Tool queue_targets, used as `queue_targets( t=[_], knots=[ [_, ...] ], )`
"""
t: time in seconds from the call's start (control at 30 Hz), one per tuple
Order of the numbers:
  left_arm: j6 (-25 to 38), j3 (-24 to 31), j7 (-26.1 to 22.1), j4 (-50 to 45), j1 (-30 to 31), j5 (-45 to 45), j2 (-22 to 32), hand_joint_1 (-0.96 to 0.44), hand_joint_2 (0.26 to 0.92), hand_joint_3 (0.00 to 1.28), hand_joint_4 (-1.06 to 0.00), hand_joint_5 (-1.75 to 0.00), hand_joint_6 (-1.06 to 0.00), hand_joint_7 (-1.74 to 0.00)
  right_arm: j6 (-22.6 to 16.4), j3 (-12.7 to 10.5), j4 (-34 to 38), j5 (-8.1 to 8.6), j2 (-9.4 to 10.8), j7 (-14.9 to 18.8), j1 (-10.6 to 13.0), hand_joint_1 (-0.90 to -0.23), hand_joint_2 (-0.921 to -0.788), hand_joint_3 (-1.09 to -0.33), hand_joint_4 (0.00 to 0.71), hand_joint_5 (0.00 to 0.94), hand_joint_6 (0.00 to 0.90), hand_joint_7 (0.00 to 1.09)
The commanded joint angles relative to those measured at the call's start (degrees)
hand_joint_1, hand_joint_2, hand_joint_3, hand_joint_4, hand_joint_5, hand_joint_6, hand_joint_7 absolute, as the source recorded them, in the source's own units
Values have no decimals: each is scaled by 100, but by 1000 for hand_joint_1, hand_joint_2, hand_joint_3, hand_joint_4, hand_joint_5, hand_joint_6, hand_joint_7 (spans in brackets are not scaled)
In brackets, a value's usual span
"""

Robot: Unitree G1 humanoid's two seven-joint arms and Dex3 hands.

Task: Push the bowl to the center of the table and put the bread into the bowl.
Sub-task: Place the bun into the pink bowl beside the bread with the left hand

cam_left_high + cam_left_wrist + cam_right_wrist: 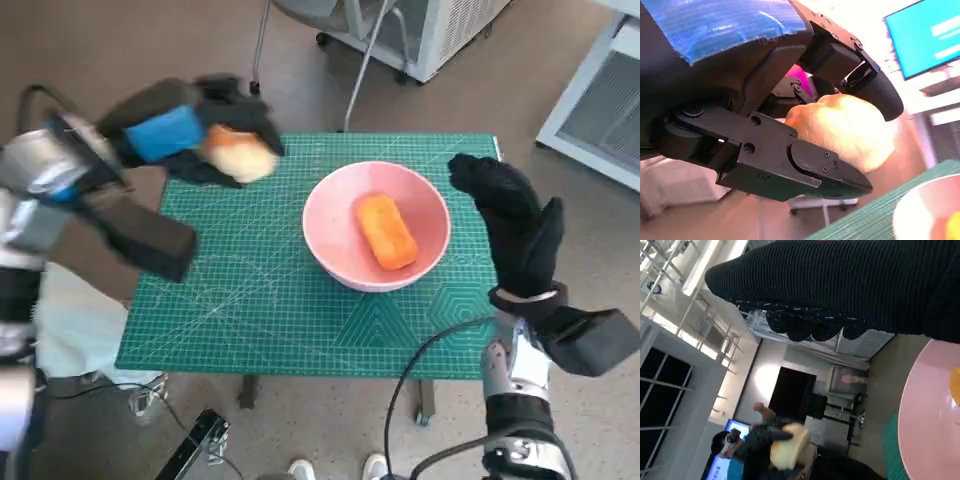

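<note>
Bowl (376,226) already near mat centre, slightly toward 2 o'clock; push looks done. One orange loaf (386,231) inside. Pale bread (240,154) grasped in left hand (190,135), lifted over mat edge at 10 o'clock, well apart from bowl; drop into bowl left to do. Right hand (512,222) released, fingers spread, hovering at 3 o'clock just beside bowl rim, holding nothing. Green cutting mat (250,310) covering small table. Brown floor, white cabinet (600,90) at 2 o'clock, blue screen (927,35) in left wrist view.
</note>
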Motion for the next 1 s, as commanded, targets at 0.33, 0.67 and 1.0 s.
queue_targets(
  t=[0.33, 0.67, 1.0],
  knots=[
    [-73, -850, 641, 1369, -857, 453, -1428, 0, 920, 116, -546, -1259, -657, -1196, -9, -143, 235, 223, 24, 135, 76, -662, -921, -672, 412, 11, 145, 624],
    [746, -1321, -216, 1914, -856, 540, -2147, -169, 921, 227, -447, -887, -523, -1408, -136, -202, 207, 265, 33, 198, 176, -670, -921, -637, 422, 8, 172, 557],
    [1290, -1295, -1247, 1769, -661, 209, -2331, -160, 883, 21, -192, -23, -328, -191, -451, -257, 363, 133, -79, 129, 180, -649, -921, -695, 401, 0, 172, 467]
  ],
)
